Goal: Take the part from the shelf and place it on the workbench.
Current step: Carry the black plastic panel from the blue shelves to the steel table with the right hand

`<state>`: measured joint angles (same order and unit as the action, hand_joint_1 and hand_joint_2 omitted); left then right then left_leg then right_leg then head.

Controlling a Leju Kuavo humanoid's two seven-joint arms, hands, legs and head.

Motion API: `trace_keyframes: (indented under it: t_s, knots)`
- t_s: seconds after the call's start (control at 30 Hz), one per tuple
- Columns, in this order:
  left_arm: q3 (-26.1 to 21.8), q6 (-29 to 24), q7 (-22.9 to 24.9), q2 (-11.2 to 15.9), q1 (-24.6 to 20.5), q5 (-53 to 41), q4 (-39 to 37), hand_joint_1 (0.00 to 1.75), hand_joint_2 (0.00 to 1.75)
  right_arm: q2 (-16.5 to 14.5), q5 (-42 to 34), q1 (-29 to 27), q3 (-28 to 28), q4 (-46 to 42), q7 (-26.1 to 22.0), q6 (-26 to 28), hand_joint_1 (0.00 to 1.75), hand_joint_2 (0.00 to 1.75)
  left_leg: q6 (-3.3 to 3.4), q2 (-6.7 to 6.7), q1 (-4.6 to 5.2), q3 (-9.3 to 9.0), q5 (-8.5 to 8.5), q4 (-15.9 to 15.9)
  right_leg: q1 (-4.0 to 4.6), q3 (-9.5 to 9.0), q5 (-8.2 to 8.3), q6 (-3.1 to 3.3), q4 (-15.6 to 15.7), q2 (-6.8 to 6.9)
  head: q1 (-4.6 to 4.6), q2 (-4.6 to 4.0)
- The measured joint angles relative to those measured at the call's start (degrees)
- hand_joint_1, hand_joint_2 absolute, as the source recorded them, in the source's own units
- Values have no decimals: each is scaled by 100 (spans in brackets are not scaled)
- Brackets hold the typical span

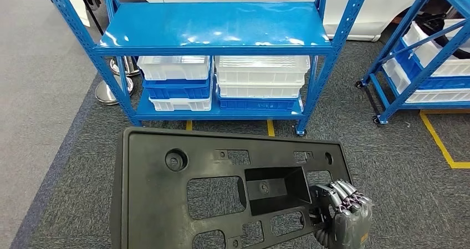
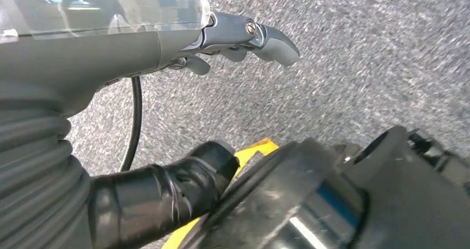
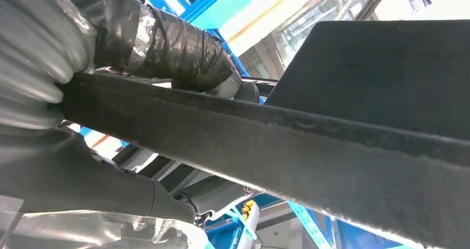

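The part [image 1: 149,204] is a big flat black plastic panel with several cut-outs and a square recess. It hangs low in the head view, in front of the blue shelf [image 1: 216,24], whose top board is bare. My right hand [image 1: 343,213] grips the panel at its right side, fingers curled over a rib by the recess. In the right wrist view the panel's dark edge [image 3: 310,149] runs across the picture with the taped thumb [image 3: 172,44] lying over it. My left hand [image 2: 166,32] hangs over grey carpet, fingers [image 2: 266,35] stretched out and holding nothing.
White and blue bins [image 1: 260,77] are stacked on the shelf's lower board. A second blue shelf [image 1: 421,66] with white bins stands at the right. Yellow floor tape [image 1: 443,149] marks the carpet. Chrome stand bases [image 1: 111,91] sit left of the shelf.
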<state>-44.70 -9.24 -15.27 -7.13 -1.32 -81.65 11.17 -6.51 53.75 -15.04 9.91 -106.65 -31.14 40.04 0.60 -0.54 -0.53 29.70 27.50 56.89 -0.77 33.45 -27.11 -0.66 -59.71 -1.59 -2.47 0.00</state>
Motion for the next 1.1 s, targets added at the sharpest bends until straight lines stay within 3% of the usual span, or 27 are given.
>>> trace_keyframes:
  t_s: [0.07, 0.13, 0.17, 0.2, 0.23, 0.33, 0.4, 0.47, 0.53, 0.57, 0.63, 0.67, 0.7, 0.73, 0.77, 0.83, 0.9, 1.0, 1.03, 1.1]
  knots:
    - [0, -2, 9, -4, 4, 0, 0, 0, 175, 19, -14, -3, -1, 0, -5, 0, 175, 175, 86, 89, -20, 22, -57, -48, -6, 187, -291, -36, -409, 52, -7, 0]
    - [-1, -5, 20, -4, 5, 0, 0, 0, 175, 36, -23, -9, -1, 2, -7, 0, 175, 175, 119, 172, -11, 73, -75, -38, -9, 507, -675, -73, -1128, 88, -9, 0]
    - [-2, -8, 25, -4, 5, 0, 0, 0, 175, 41, -28, -14, -1, 4, -7, 0, 175, 175, 121, 217, -7, 93, -78, -27, -11, 612, -765, -88, -1393, 93, -10, 0]
    - [-2, -10, 29, -4, 5, 0, 0, 0, 175, 45, -36, -20, -2, 7, -9, 0, 175, 175, 120, 264, -6, 107, -78, -15, -14, 625, -751, -99, -1473, 104, -10, 0]
    - [-2, -12, 33, -4, 4, 0, 0, 0, 175, 48, -47, -24, -3, 8, -14, 0, 175, 175, 115, 311, -6, 114, -76, -1, -17, 525, -634, -103, -1331, 127, -10, 0]
    - [-4, -16, 38, -7, 2, -1, 0, 0, 175, 50, -77, -26, -9, 5, -39, 0, 175, 175, 53, 428, 10, 123, -40, 71, -5, -46, -213, -57, -282, 388, -9, 0]
    - [-6, -22, 43, -6, -1, -1, 0, 0, 175, 52, -91, -30, -14, 0, -51, 0, 175, 175, -19, 491, 38, 132, -23, 112, 28, -157, -172, 22, 2, 477, -4, 0]
    - [-8, -32, 50, -6, -11, -1, 0, 0, 175, 54, -102, -40, -21, -4, -72, 0, 175, 175, -86, 561, 42, 132, -21, 117, 36, -121, -138, 105, 9, 370, -2, 0]
    - [-9, -44, 55, -6, -13, 0, 0, 0, 175, 53, -120, -47, -36, -19, -119, 0, 175, 175, -154, 453, 22, 187, 121, 263, 18, -97, -94, 184, 32, 278, -1, 0]
    - [-9, -47, 57, -6, -8, 0, 0, 0, 175, 50, -131, -49, -42, -26, -146, 0, 175, 175, -183, 343, 11, 282, 288, 488, 7, -83, -72, 218, 41, 234, 0, 0]
    - [-10, -50, 62, -6, 3, 0, 0, 0, 175, 43, -151, -53, -52, -34, -185, 0, 175, 175, -217, 155, -1, 597, 700, 1231, 14, -36, -42, 260, 37, 133, 1, 0]
    - [-11, -50, 64, -6, 7, 0, 0, 0, 175, 39, -160, -57, -55, -33, -198, 0, 175, 175, -220, 126, -2, 736, 823, 1560, 24, -17, -29, 272, 34, 72, 0, 0]
    - [-13, -48, 66, -5, 9, 0, 0, 0, 175, 37, -167, -62, -60, -33, -211, 0, 175, 175, -212, 112, -2, 797, 837, 1721, 34, -5, -20, 278, 30, 4, 0, 0]
    - [-14, -47, 67, -5, 13, 0, 0, 0, 175, 35, -174, -66, -66, -32, -224, 0, 175, 175, -192, 100, -1, 744, 727, 1640, 45, -3, -12, 277, 27, -67, 0, 0]
    - [-15, -45, 68, -4, 15, 0, 0, 0, 175, 34, -183, -69, -73, -32, -237, 0, 175, 175, -161, 72, 2, 600, 539, 1365, 55, -7, -7, 274, 24, -139, 0, 0]
    - [-18, -46, 69, 4, 21, -1, 0, 0, 175, 24, -207, -68, -90, -32, -268, 0, 175, 175, -64, -144, 13, 221, 183, 573, 63, -8, 6, 255, 17, -269, -3, 0]
    - [-22, -50, 69, 14, 15, -1, 0, 0, 175, -5, -258, -71, -109, -33, -338, 0, 175, 175, 5, -326, 34, 22, 83, 123, 41, 34, 37, 203, 10, -379, 1, 0]
    - [-24, -53, 68, 6, -11, -1, 0, 0, 175, -70, -357, -112, -149, -56, -503, 2, 175, 175, 37, -211, 19, -33, 43, -22, 26, 83, 91, 94, 37, -504, 7, 0]
    - [-24, -53, 67, 0, -11, -1, 0, 0, 175, -91, -387, -127, -163, -76, -539, 5, 175, 175, 58, -141, -2, -54, 3, -86, 44, 115, 37, 71, -22, -431, -1, 0]
    - [-24, -53, 66, -10, 0, -1, 0, 0, 175, -123, -457, -143, -192, -111, -573, 13, 175, 175, 92, 19, -31, -74, -56, -179, 42, 330, -274, 35, -487, -137, -15, 0]
